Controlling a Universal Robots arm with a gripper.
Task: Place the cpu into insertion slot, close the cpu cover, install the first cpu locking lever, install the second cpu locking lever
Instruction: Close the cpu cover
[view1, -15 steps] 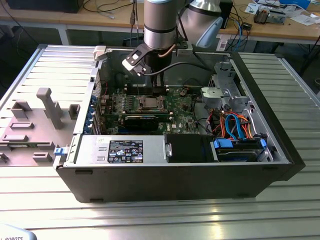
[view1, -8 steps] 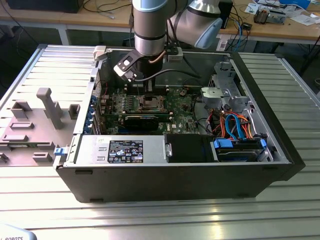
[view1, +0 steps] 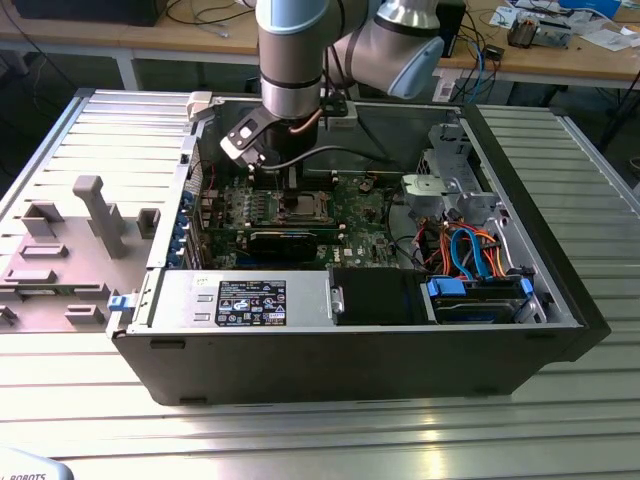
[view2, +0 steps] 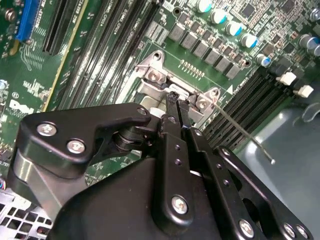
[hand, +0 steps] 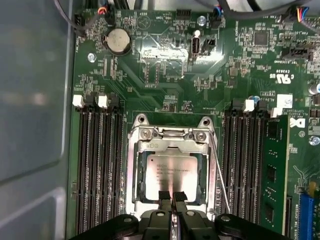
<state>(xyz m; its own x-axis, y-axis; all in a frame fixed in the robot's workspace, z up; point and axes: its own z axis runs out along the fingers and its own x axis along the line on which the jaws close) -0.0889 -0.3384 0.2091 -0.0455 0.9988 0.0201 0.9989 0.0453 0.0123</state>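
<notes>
hanging down into the open dark grey computer case (view1: 330, 365) on the ribbed metal counter (view1: 300, 435), my grey and blue arm (view1: 292, 60) puts me right above the thin square silver-grey metal cpu cover (hand: 134, 172). that cover lies flat on the green motherboard (hand: 165, 95). through its window shows the small square cpu with its silver-grey top (hand: 172, 171), seated in the dark-rimmed insertion slot (hand: 141, 176) under the cover. my black fingers (hand: 164, 196) are nearly closed, a small gap between the tips, at one edge of the cover in both wrist views; i cannot tell whether they touch it. a thin silver wire lever (hand: 220, 175) runs beside the cover and slants away from it, its free end apart from the cover. long black memory slots (hand: 95, 165) flank the cover on two sides.
</notes>
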